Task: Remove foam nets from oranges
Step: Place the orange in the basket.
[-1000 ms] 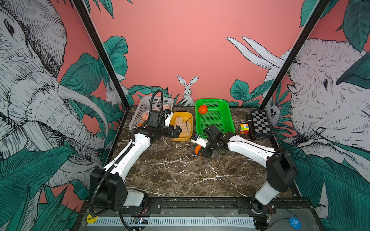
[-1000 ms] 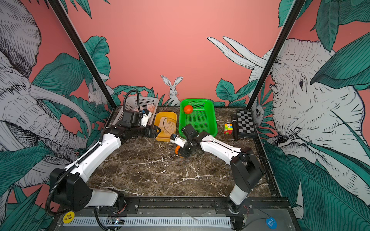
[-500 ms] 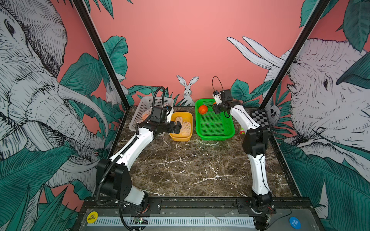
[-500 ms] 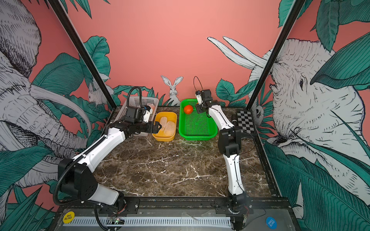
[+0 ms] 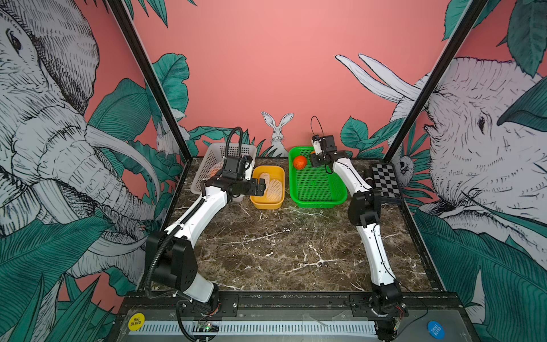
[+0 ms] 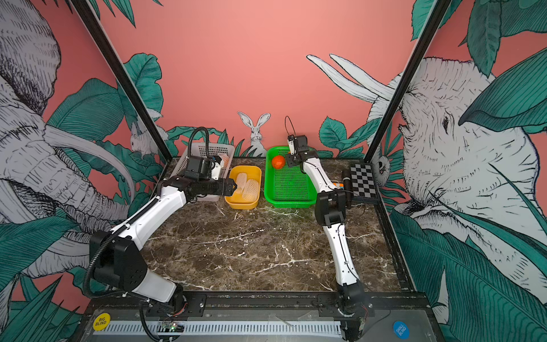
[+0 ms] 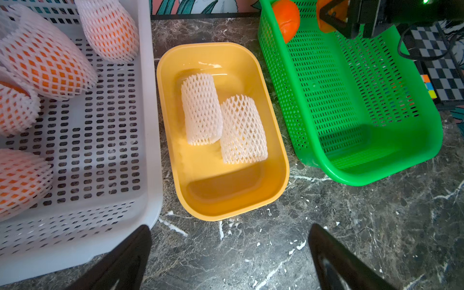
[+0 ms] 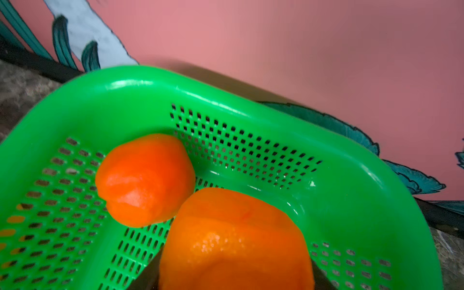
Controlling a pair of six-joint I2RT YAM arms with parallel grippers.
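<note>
Ok, right gripper [image 7: 332, 21] is clamping an orange [image 8: 236, 241], loose orange [image 8: 144, 179] sitting beside the jaws. Releasing is risking a knock or bounce over basket [image 8: 351, 198] wall. Left gripper [image 7: 229, 238] is hanging wide open, nets [image 7: 200, 110] ahead.

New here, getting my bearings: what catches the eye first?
The green basket at the back, with one bare orange in its far corner and a second orange between the jaws of the right gripper over it. Beside it, two empty foam nets lie in the yellow tub; netted oranges wait in the white basket.
</note>
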